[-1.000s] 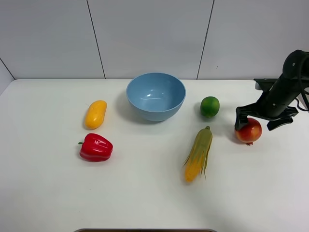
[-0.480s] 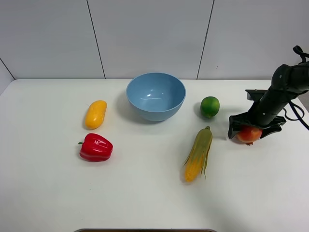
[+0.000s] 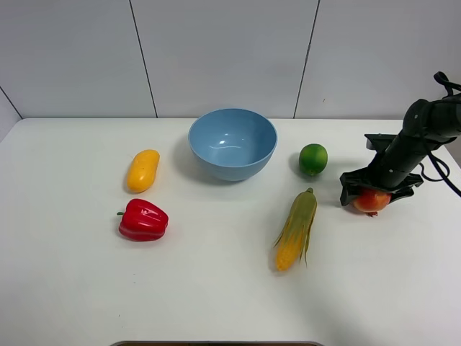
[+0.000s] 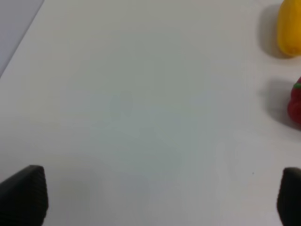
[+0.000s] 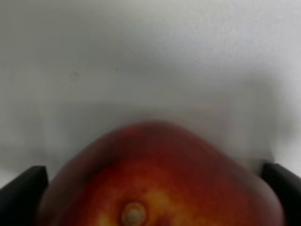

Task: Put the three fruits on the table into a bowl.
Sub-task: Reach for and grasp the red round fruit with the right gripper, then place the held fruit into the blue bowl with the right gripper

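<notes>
Moments after hovering spread above it, the right gripper (image 3: 371, 193) has dropped over the red-and-yellow pomegranate (image 3: 372, 202) at the right side of the white table (image 3: 216, 288), hiding the fruit's top from the high camera. Its jaws have drawn inward and now bracket the pomegranate on both sides, lying close against its flanks in the right wrist view. Whether they have truly pinched it cannot be told, and the pomegranate appears to rest on the tabletop.

The left gripper (image 4: 157, 197) hangs spread wide and empty over bare table near the mango (image 3: 142, 170) and the red bell pepper (image 3: 143, 220).

No fruit has reached the light-blue bowl (image 3: 233, 166), which stands empty at the back centre. The lime (image 3: 313, 158) lies between the bowl and the pomegranate, the mango to the bowl's left, and the corn cob (image 3: 297, 229) lies in front. The first pickup seems close, with all three placements still to come.
</notes>
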`<state>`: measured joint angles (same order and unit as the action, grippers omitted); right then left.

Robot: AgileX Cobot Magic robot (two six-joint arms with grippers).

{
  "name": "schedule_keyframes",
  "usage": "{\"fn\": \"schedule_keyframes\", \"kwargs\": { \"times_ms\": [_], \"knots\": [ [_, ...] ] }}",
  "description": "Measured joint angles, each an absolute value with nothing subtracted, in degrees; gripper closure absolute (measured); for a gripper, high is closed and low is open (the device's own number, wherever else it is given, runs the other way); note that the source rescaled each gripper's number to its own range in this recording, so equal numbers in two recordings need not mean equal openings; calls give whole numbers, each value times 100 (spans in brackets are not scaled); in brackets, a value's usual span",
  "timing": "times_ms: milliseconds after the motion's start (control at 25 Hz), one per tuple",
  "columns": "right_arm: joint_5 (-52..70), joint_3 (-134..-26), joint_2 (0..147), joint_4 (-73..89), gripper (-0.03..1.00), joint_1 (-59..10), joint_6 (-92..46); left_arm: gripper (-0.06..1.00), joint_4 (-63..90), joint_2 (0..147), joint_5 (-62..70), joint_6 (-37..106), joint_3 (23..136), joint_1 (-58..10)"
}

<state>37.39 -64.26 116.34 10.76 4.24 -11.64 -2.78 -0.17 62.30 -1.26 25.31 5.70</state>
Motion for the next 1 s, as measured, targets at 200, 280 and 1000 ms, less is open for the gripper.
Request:
{"fn": "schedule_keyframes", "kwargs": {
  "times_ms": [200,280,1000],
  "knots": [
    [3721,-6426,11634,1076,76,424,-1166,-6,-278,-17,6230,-126,2531,570],
    [3715,-6426,11634,1078,76,424,-1171,-6,-278,-17,6230,-126,2531,570],
    [3684,-6426,11634,1139,76,424,-1171,-6,-278,-17,6230,-121,2531,570]
  ]
}}
